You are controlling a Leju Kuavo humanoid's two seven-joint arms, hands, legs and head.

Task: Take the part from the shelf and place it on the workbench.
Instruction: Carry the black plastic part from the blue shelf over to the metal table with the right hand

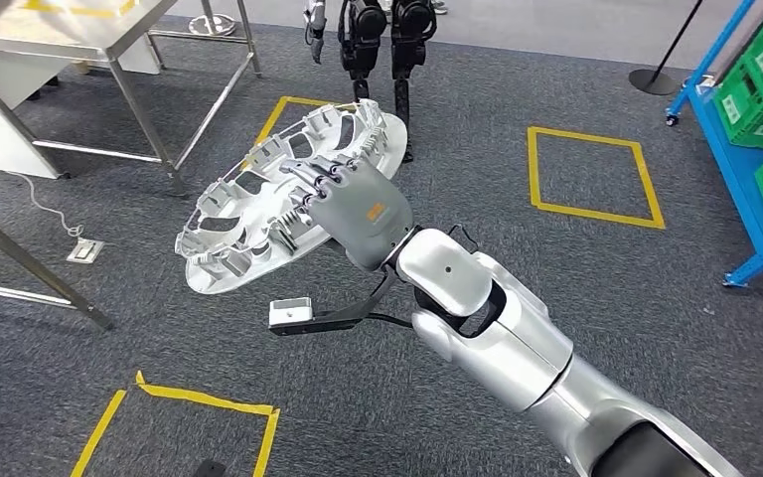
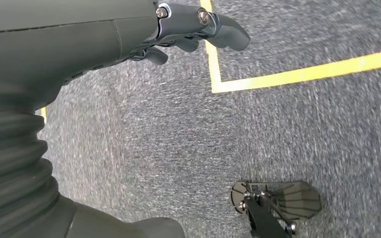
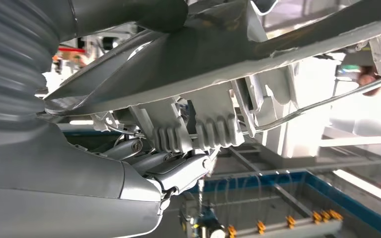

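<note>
The part [image 1: 258,214] is a large oval silver-grey casting with ribs and cut-outs. My right hand [image 1: 353,209] grips it near its middle and holds it tilted in the air above the grey carpet. In the right wrist view the part's underside [image 3: 218,59] looms close above my right hand's fingers [image 3: 178,171], which curl up against a ribbed clip. My left hand [image 2: 193,32] hangs over the carpet with its fingers loosely curled and nothing in them. The metal workbench [image 1: 50,45] stands at the upper left.
A second table's legs [image 1: 30,263] stand at the left edge. A blue rack [image 1: 745,149] with green bins is on the right. Yellow tape squares [image 1: 591,174] mark the carpet. Another robot's dark legs [image 1: 382,45] stand at the top. A floor socket [image 1: 84,250] lies near the table.
</note>
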